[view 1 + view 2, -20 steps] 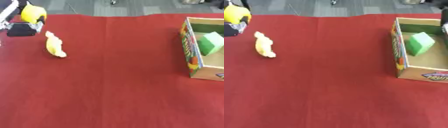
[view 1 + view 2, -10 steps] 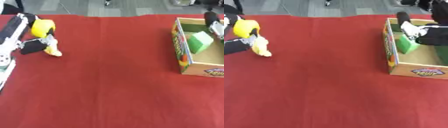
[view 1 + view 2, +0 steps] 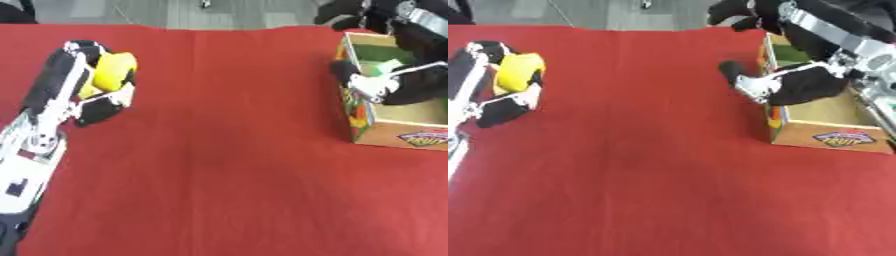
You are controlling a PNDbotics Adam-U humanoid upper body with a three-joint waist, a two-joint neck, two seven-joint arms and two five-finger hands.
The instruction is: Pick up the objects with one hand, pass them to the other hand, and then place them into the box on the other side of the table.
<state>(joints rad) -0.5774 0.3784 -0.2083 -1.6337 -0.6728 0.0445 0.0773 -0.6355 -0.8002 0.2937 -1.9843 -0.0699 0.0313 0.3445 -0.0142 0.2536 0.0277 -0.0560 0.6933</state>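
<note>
Left hand [image 3: 98, 102] perhaps grasps yellow object [image 3: 114, 71], red tablecloth [image 3: 227, 165].

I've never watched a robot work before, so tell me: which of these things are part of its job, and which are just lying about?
Part of the job:
- yellow object, in the left hand
- cardboard box at the table's right
- right hand, over the box's left wall
- green object in the box

Just lying about:
- red tablecloth
- grey floor beyond the table

Left hand [image 3: 98, 102] far left, fingers curled — right hand [image 3: 785, 85] far right, fingers indistinct.
</note>
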